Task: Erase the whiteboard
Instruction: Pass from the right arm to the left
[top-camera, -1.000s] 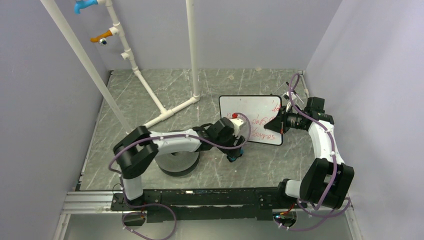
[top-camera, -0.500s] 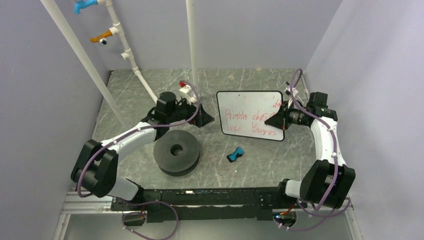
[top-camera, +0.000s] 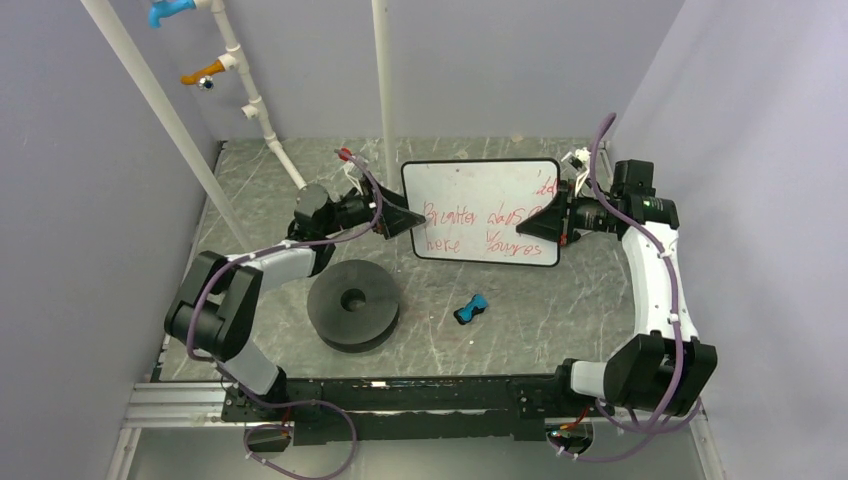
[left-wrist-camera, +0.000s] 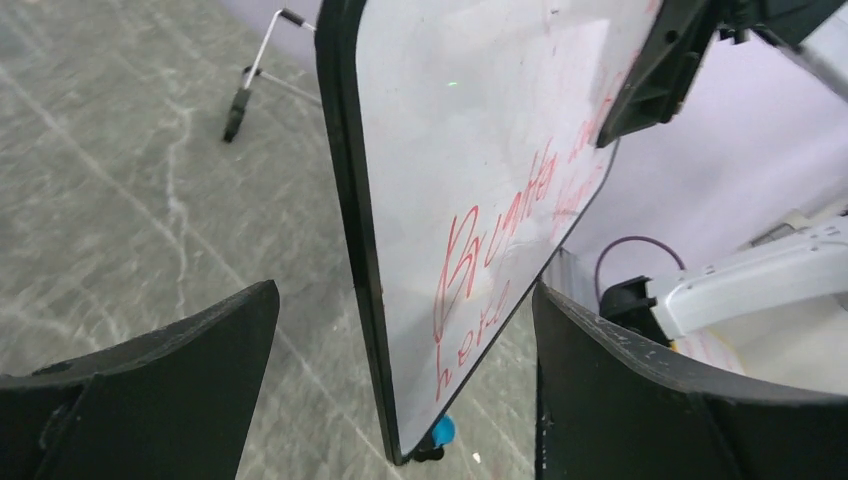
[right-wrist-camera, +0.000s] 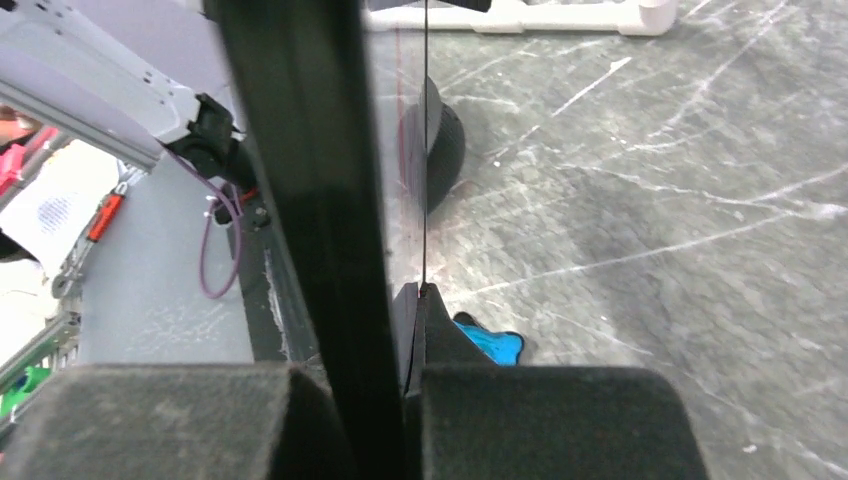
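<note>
1. So, quick update: a sec ago the left arm was down by the eraser (top-camera: 470, 308), w/ its hand only partly spread. It swung out left and has come back in higher. The left hand (top-camera: 408, 216) is now spread as wide as it goes and has hold of nothing.
2. The whiteboard (top-camera: 482, 190) moved too. The right hand (top-camera: 535, 224) carried it left and toward the back of the tabletop (top-camera: 590, 310), so it now sits btw the two hands, well behind the eraser and behind-right of the black disc (top-camera: 375, 308).
3. The right hand is clamped fully shut on the board's right edge. The right wrist view shows the thin black edge pinched btw the pads.
4. In the left wrist view, the board's left edge sits in the gap btw the left hand's fingers, w/ daylight on both sides, so no contact yet. The board looks tilted up rather than flat. Can't tell if its lower edge touches the tabletop.
5. What it means imo: this looks like a handover or a two-hand brace. The eraser is lying loose on the tabletop w/ nobody on it, and the writing is all there, so actual wiping hasn't begun.
6. Writing is all red marker, two rows. The top one reads like "Brighter days". The bottom one starts "here", then a word I can't make out. There's a small scribble in the top right corner, unreadable.
7. No brand or label visible on anything.
</note>
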